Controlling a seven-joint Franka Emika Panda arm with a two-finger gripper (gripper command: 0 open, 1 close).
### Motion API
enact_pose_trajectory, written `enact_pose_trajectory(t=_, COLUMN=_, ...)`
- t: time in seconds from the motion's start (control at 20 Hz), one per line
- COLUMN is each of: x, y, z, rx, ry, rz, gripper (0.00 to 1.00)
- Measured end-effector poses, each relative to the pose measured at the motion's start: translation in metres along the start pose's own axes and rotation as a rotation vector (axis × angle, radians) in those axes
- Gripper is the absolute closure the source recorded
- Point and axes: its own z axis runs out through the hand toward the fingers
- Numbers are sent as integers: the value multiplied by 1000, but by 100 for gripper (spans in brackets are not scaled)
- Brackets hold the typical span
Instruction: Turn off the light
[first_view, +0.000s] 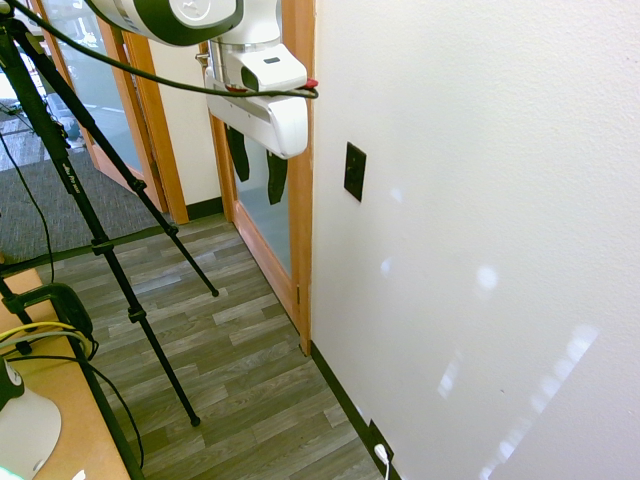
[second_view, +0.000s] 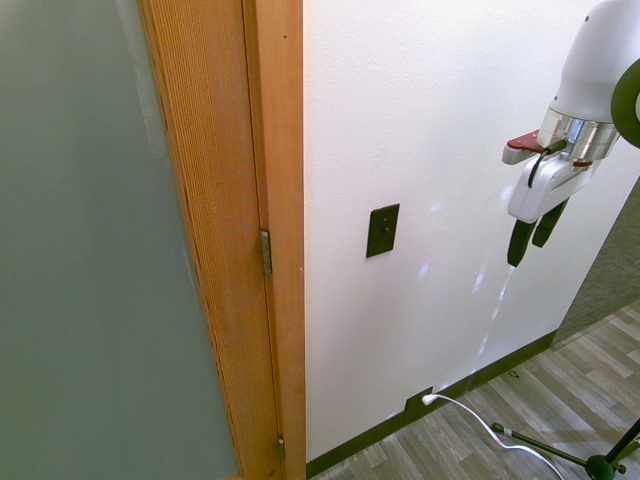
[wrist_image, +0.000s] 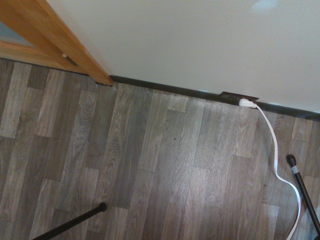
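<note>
Switch plate: a small black upright rectangle with straight edges, dark against the pale wall; a little raised toggle shows at its middle, though which way it is set I cannot tell.
Plate's place: flat on the wall, just beside the wooden door frame; in the second exterior view it lies at about 3 o'clock from the frame's hinge, and in the first at about 4 o'clock from the gripper.
Gripper: open and empty, its two dark fingers apart and pointing down, well apart from the plate.
Door: frosted glass in orange-brown wood.
Outlet: a black plate low on the wall, at about 5 o'clock from the switch plate in the second exterior view, with a white plug in it and a white cord trailing over the grey wood-look floor.
</note>
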Motion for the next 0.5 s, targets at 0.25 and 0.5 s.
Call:
enact_pose_trajectory(t=0.25, x=-2, y=-23, z=-3, rx=62, ry=54, rz=-27, gripper=0)
enact_pose_trajectory(t=0.5, x=6, y=-86, z=31, rx=119, ry=112, rz=17, gripper=0)
